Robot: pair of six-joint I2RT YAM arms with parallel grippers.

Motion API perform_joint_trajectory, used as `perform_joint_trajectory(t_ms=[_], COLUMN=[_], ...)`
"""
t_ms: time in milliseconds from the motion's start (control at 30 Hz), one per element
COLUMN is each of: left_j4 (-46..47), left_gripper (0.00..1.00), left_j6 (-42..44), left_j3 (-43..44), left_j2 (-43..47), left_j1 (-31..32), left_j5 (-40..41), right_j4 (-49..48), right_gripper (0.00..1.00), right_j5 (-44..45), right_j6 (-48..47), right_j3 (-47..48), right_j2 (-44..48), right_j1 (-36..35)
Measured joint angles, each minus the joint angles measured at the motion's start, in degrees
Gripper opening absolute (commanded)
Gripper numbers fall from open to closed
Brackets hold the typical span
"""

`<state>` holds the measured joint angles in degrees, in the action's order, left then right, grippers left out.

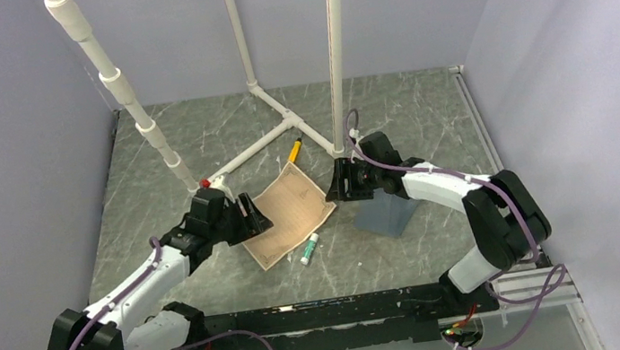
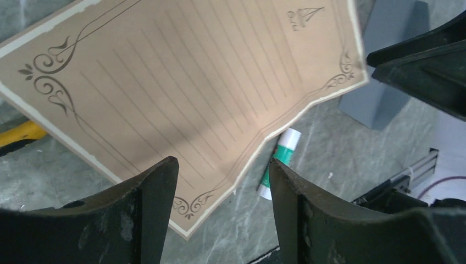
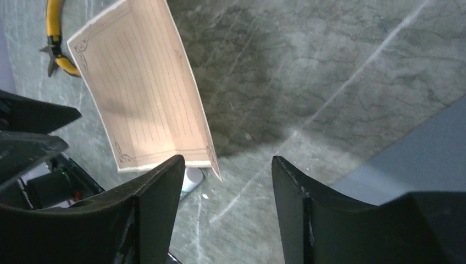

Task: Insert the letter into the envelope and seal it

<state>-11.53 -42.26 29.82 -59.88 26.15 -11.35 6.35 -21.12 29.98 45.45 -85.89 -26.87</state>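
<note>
Fingers [image 2: 148, 214] spread, empty, on both arms. From above, left gripper [image 1: 248, 215] and right gripper [image 1: 337, 185] reach low, flanking the letter [image 1: 289, 214]; the envelope [image 1: 389, 214] lies by the right forearm. Left wrist: letter just beyond its tips. Right wrist: letter's near edge bent upward.

Soft, even, fairly dim light; the letter [image 3: 137, 93] casts a diffuse shadow on the table [image 3: 357, 71]
</note>
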Motion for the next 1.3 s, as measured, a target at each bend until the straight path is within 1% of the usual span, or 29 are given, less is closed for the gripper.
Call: perform_joint_trajectory(t_ms=[133,167,200,267,367,500,600,700,833,1000,1067,1167,1300], left_j4=[2.01,2.27,2.36,2.34,2.03,-0.63,-4.50,-7.37,-11.32,-16.55,-18.08,-20.52,-24.76], left_gripper=[0.58,0.55,0.52,0.51,0.55,0.70,0.82,0.92,0.93,0.93,0.92,0.93,0.93], left_j6=[-1.14,-1.51,-1.92,-2.51,-2.91,-2.10,0.02,2.75,6.97,12.17,14.60,18.51,23.96], left_j3=[-2.80,-3.45,-4.11,-4.98,-5.77,-4.33,0.39,6.49,17.55,34.88,40.37,46.90,55.34], left_j2=[0.13,0.15,0.17,0.37,1.77,4.55,6.01,6.56,5.27,-1.11,-3.89,-7.98,-13.94], left_j1=[1.09,1.11,1.20,1.22,1.22,1.33,1.33,1.33,1.33,1.20,0.90,0.52,-1.60], left_j5=[2.99,3.45,3.82,4.42,5.31,6.93,8.28,8.68,7.98,6.84,4.15,-0.68,-5.99], right_j4=[-2.08,-2.89,-3.56,-4.74,-5.46,-5.97,-5.77,-3.74,0.31,6.62,9.14,13.33,18.71], right_gripper=[0.50,0.47,0.42,0.26,0.00,0.00,0.00,0.00,0.00,0.00,0.00,0.00,0.00], right_j5=[-0.26,-0.39,-0.42,-0.35,0.46,2.99,4.26,4.28,2.62,-0.79,-2.05,-3.52,-4.76], right_j6=[3.58,4.66,5.64,7.26,9.11,10.08,8.41,5.05,-0.70,-9.42,-12.94,-17.31,-22.40], right_j3=[1.57,1.92,2.21,2.54,3.15,3.26,3.26,4.35,9.31,17.22,19.85,23.58,29.53], right_j2=[-3.91,-5.01,-5.99,-7.39,-8.41,-7.10,-3.39,1.95,7.98,14.29,17.22,20.79,23.21], right_j1=[-1.33,-2.05,-2.86,-4.24,-6.16,-7.34,-7.34,-7.34,-7.34,-7.34,-7.28,-7.02,-6.67])
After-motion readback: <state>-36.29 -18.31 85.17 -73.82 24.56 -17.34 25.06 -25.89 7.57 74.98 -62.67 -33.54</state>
